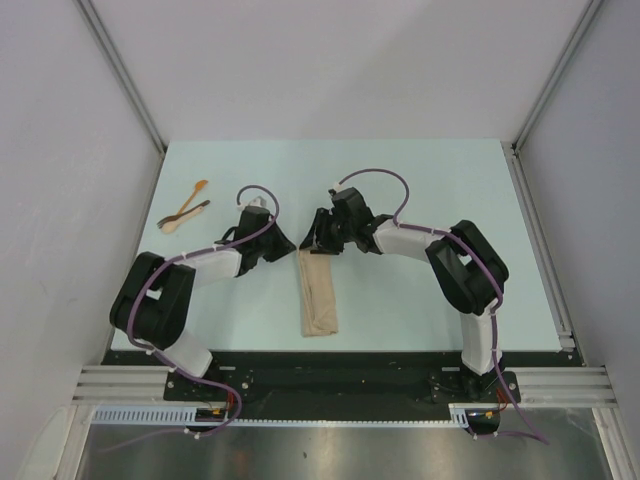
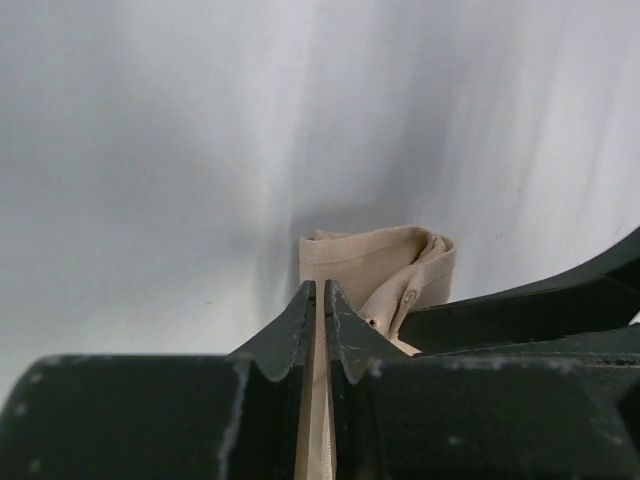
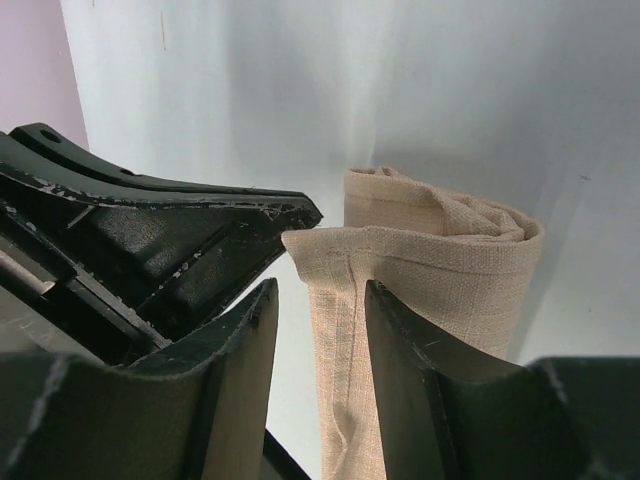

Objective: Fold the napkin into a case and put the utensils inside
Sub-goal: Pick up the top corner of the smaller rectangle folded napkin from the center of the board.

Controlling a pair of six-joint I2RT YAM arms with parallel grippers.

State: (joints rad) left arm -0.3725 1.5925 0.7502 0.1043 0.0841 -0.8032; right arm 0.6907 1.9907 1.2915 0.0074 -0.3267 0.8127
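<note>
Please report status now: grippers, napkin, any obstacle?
Left gripper shut on folded napkin edge. Right gripper open around a cloth layer. Utensils far left, nothing blocking.

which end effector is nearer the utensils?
Left. The left end effector sits right of the utensils, at the folded napkin's far end; the right end effector is farther right.

The case (image 3: 450, 270) is showing coarse, matt woven cloth. The left hand (image 2: 320, 288) and right hand (image 3: 320, 290) are looking like matt black plastic, scuffed pale along the edges. The utensils (image 1: 187, 207) are appearing wooden. The surface (image 1: 420, 200) is looking smooth, with a faint sheen.
</note>
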